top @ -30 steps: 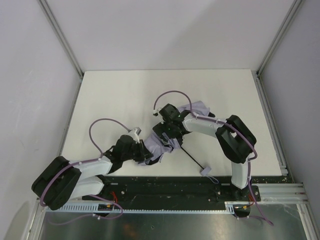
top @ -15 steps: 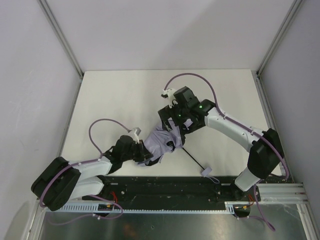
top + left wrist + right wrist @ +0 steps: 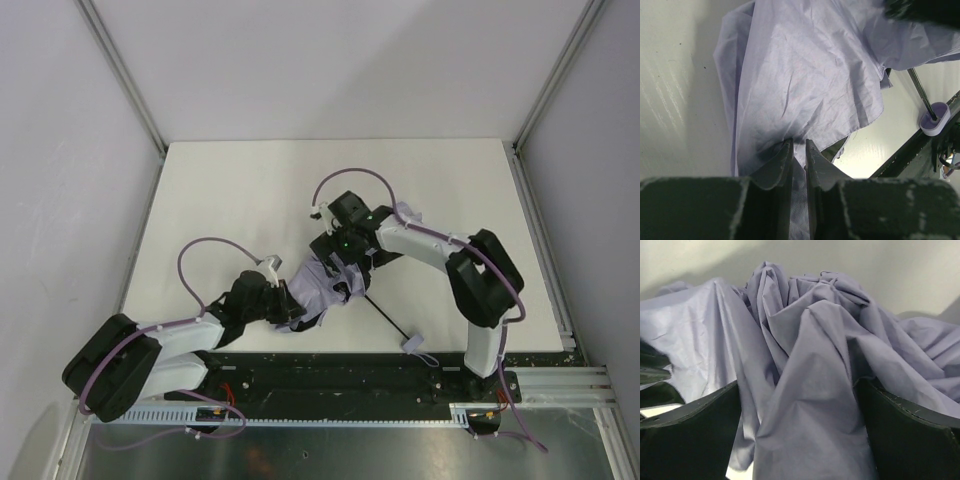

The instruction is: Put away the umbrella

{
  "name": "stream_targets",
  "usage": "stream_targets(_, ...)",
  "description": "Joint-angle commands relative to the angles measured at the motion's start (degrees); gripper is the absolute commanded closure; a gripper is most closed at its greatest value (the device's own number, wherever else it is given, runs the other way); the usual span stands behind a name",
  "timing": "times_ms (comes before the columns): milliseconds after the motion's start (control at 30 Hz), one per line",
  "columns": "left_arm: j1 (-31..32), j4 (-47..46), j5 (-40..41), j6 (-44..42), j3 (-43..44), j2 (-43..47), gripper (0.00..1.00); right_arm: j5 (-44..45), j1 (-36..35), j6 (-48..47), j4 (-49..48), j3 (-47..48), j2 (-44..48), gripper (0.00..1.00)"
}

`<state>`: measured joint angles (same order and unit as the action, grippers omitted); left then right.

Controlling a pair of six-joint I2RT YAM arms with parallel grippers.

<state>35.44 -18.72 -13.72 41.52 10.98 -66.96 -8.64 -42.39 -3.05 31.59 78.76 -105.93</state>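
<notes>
Two hands at umbrella (image 3: pixel 318 287), left hand (image 3: pixel 798 149) pinching it, right hand (image 3: pixel 797 385) apparently spread over it

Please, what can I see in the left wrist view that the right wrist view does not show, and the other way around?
Only the left wrist view clearly shows the left gripper, its jaws almost shut and pinching a fold of fabric. It also shows the umbrella's black shaft, its lavender handle and the white table. Only the right wrist view clearly shows the right gripper, its fingers wide apart with bunched fabric between them. Both views show the pale lavender canopy, crumpled and loose.
</notes>
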Motion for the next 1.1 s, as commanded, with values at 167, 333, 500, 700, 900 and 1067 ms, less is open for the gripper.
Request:
stream_targets(167, -0.42, -0.34, -0.11, -1.63, 0.07, 1.22, 0.82, 3.79, -3.68, 1.22, -1.81, -1.4, -5.8, 0.01)
stream_targets(333, -0.53, -0.31, -0.16, -1.53, -0.16, 1.7, 0.82, 6.37, -6.0, 0.99, 0.8, -2.04, -9.17, 0.01)
stream_targets(500, -0.58, -0.34, -0.02, -1.42, -0.38, 1.9, 0.82, 10.17, -6.08, 0.12, 2.99, -2.36, -13.56, 0.01)
stream_targets(700, -1.52, -0.23, 0.83, -1.05, -1.26, 2.96, 0.8, 2.58, -3.47, -2.8, 4.51, -2.32, -18.89, 0.23)
stream_targets(900, -2.71, 0.2, 1.34, -0.73, -1.46, 3.72, 0.78, -1.98, -3.51, -4.62, 4.93, -2.37, -20.08, 0.61)
stream_targets(1067, -3.42, 0.26, 1.37, -0.67, -0.91, 3.63, 0.78, -1.35, -4.58, -4.62, 3.82, -3.13, -19.76, 0.96)
